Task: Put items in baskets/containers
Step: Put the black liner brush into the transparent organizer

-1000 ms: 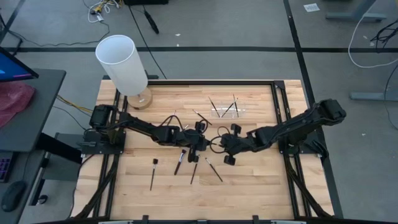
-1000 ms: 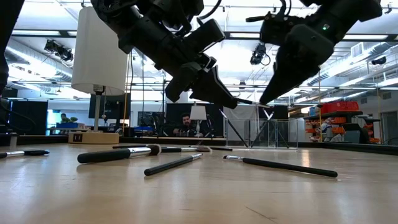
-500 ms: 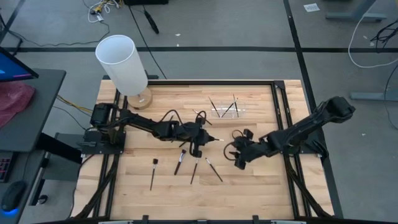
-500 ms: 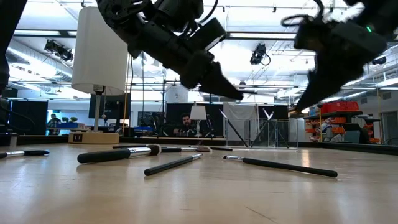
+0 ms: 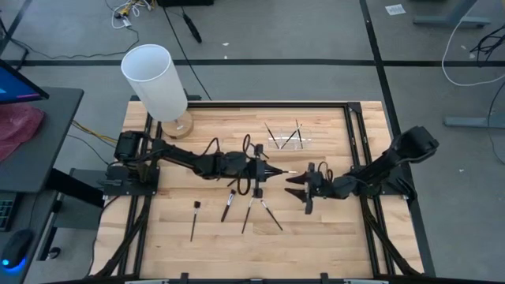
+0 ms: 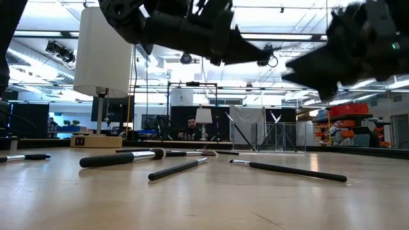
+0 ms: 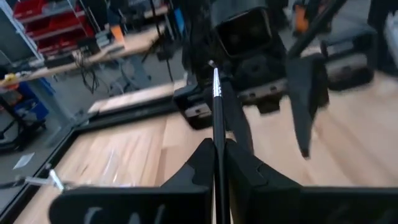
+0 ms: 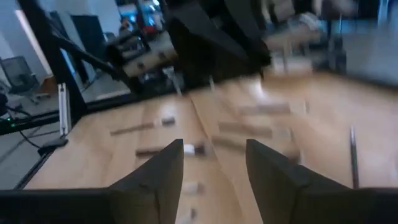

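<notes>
Left gripper [image 5: 266, 170]: clamped on a brush [image 7: 216, 99] — mid-table, raised.
Right gripper [image 5: 293, 184]: jaws apart, facing it, empty.
Clear holder [image 5: 286, 139]: behind both, brushes inside.
White cylinder [image 5: 155, 81]: back-left corner.
Loose brushes [image 5: 229, 205]: table front — some partly hidden under the left arm.

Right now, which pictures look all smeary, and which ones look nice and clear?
The right wrist view is the smeariest: the brushes on the table are streaks past the open right gripper. In the left wrist view the left gripper and its held brush look fairly clear, the room behind soft. The high view is clear. The low view is bright behind, so the arms look like dark shapes.
</notes>
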Tool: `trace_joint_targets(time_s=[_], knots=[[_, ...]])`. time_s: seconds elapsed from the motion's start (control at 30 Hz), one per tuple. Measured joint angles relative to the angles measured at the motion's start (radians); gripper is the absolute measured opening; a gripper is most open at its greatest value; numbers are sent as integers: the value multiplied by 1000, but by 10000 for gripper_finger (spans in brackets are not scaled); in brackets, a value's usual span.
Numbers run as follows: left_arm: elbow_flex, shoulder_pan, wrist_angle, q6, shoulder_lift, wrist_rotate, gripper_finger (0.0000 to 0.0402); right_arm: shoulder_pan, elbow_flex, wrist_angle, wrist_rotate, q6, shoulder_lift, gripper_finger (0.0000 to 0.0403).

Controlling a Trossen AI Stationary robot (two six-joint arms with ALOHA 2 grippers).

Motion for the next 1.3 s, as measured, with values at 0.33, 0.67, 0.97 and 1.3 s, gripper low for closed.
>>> trace_joint_targets(time_s=[0.33,0.67,0.97,1.3], knots=[[3,-62,81,38,-13,-109,20,24,179,22,140,-288,40,167],[0,-116,45,106,-43,-241,21,153,184,96,441,-395,38,128],[0,-116,40,106,-42,-244,23,129,184,109,280,-317,38,117],[0,-115,36,107,-42,-244,23,83,184,78,272,-231,38,166]])
